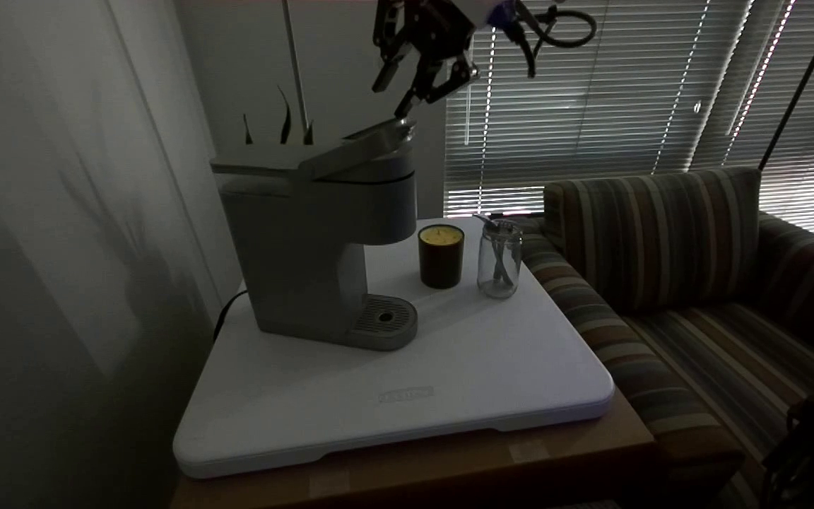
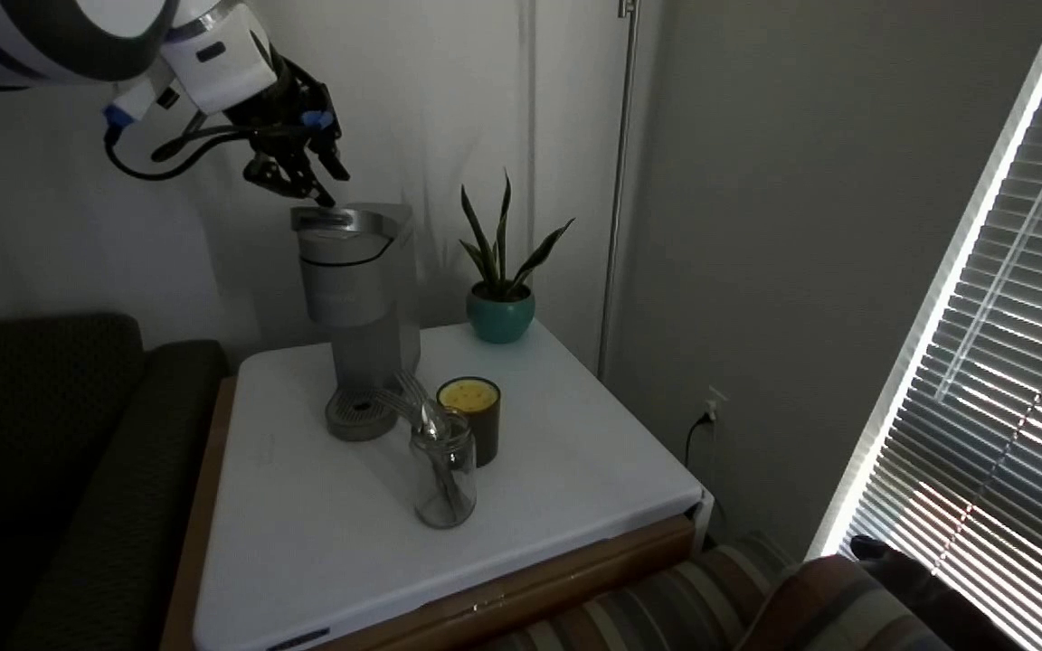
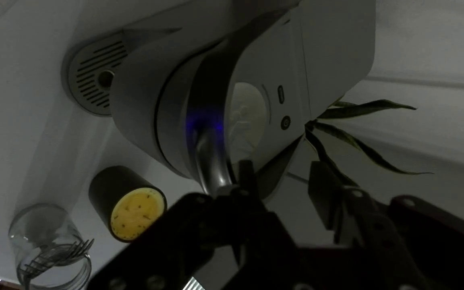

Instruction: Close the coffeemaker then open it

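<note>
The grey coffeemaker (image 1: 308, 247) stands upright on the white table; it also shows in an exterior view (image 2: 363, 298) and in the wrist view (image 3: 151, 88). Its lid lies low over the brew head, with the silver-edged handle sloping up towards the front; a thin dark seam runs below. I cannot tell if the lid is fully shut. My gripper (image 1: 393, 95) is just above the handle's front; it also shows in an exterior view (image 2: 333, 185). In the wrist view the gripper (image 3: 282, 171) is open and empty, one finger overlapping the handle's end. Contact is unclear.
A dark candle cup (image 1: 441, 258) and a glass jar with forks (image 1: 499, 261) stand in front of the coffeemaker's side. A potted plant (image 2: 500, 316) stands behind. The white table (image 1: 393, 410) borders a striped armchair (image 1: 654, 240) and a wall.
</note>
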